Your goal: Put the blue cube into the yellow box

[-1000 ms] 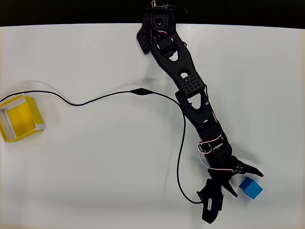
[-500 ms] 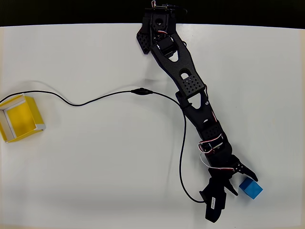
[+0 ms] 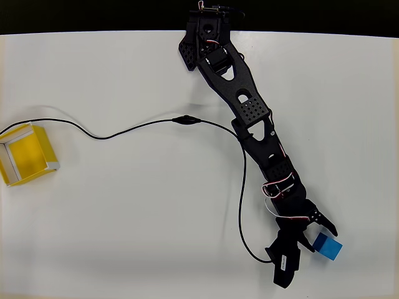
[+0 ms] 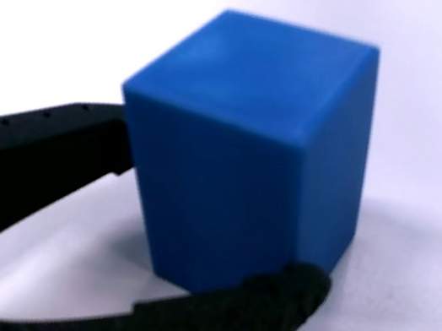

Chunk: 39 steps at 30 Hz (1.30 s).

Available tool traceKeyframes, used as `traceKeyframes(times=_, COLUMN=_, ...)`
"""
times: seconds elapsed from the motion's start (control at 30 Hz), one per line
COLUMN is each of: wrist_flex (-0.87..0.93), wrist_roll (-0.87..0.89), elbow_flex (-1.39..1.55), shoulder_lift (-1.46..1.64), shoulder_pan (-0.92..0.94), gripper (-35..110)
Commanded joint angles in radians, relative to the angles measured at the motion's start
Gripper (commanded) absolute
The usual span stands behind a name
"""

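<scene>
The blue cube (image 3: pixel 329 248) rests on the white table near the front right edge. My black gripper (image 3: pixel 323 240) reaches down around it, still open, with the cube partly between the fingers. In the wrist view the blue cube (image 4: pixel 249 153) looms large: one finger (image 4: pixel 45 143) lies along its left face and the other finger (image 4: pixel 264 310) sits at its lower right corner. I cannot tell whether either one presses on it. The yellow box (image 3: pixel 27 154), an open tray with pale inner walls, sits far off at the table's left edge.
A thin black cable (image 3: pixel 156 122) runs from the left edge by the yellow box across the table and loops down to the gripper. The arm's base (image 3: pixel 206 31) stands at the back edge.
The gripper has sunk a little and its fingers have narrowed around the cube. The cube has barely shifted.
</scene>
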Motion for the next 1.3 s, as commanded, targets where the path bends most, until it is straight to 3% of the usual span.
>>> traceKeyframes(times=0.0, wrist_flex=-0.044, wrist_roll=-0.018, elbow_flex=-0.126, shoulder_lift=0.071, shoulder_pan=-0.018, gripper=30)
traceKeyframes(times=1.27, wrist_flex=-0.008, wrist_roll=-0.075, elbow_flex=-0.132, shoulder_lift=0.091, shoulder_pan=0.015, gripper=17)
